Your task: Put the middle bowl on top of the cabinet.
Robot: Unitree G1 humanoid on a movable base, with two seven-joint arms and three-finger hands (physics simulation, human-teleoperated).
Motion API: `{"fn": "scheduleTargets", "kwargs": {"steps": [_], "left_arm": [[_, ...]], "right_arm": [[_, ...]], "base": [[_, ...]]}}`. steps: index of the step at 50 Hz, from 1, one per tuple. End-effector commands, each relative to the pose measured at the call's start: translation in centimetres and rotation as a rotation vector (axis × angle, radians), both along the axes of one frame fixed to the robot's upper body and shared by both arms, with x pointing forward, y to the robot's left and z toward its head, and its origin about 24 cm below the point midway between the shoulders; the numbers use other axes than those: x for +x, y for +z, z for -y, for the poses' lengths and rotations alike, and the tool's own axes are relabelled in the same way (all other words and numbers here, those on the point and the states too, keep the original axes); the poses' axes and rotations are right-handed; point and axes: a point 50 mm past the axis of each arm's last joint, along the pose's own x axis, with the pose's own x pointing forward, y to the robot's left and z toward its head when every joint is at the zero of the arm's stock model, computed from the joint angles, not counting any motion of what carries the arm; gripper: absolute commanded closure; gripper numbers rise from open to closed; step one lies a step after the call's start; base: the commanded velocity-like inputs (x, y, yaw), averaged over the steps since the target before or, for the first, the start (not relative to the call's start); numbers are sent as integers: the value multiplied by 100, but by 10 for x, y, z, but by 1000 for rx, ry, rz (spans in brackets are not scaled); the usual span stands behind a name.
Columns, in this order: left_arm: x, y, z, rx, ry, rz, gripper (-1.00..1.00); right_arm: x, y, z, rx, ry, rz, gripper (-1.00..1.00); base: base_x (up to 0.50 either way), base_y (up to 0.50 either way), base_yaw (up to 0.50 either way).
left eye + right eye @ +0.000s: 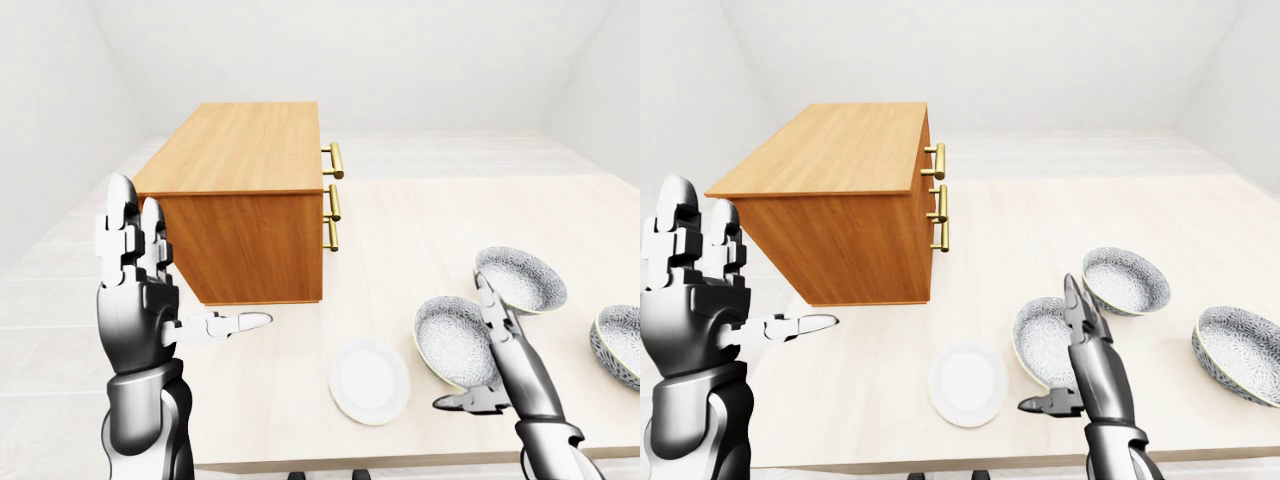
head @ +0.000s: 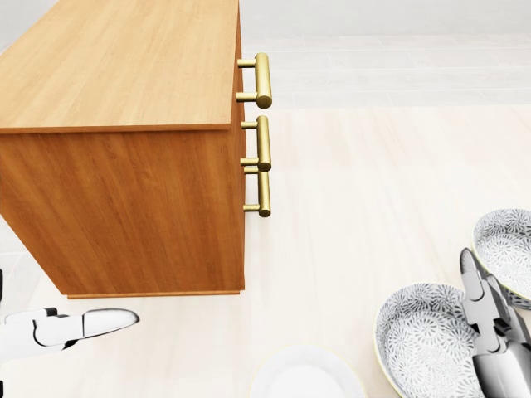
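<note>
With its fingers released and empty, the right robot hand (image 1: 1095, 375) should pass the left bowl (image 1: 1035, 335), grip the middle bowl (image 1: 1125, 282) by its rim, then lift it.

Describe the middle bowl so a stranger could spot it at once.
On the table, right of the cabinet and a white plate, stand three patterned bowls. The middle bowl sits highest in the right-eye view, between the left bowl and the right bowl. The right hand hovers by the left bowl, not this one.
</note>
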Motion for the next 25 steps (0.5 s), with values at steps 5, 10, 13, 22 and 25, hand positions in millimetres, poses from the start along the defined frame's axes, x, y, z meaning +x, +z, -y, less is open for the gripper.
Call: {"fn": "scheduleTargets", "kwargs": {"steps": [5, 10, 13, 22, 25], "left_arm": [[0, -1, 1, 7, 2, -5, -100], [1, -2, 0, 7, 7, -9, -100], [2, -3, -1, 7, 12, -18, -100], [2, -3, -2, 4, 16, -14, -100], [2, -2, -2, -16, 12, -6, -100]], "right_arm": [[-7, 2, 1, -39, -40, -16, -100], [-6, 5, 1, -76, -63, -24, -100], [-6, 1, 3, -99, -80, -33, -100], [-5, -3, 6, -183, -145, -74, -100], [-4, -4, 5, -217, -152, -90, -100]], "base": [[0, 0, 0], [0, 0, 0], [0, 0, 0], [0, 0, 0], [0, 0, 0]]}}
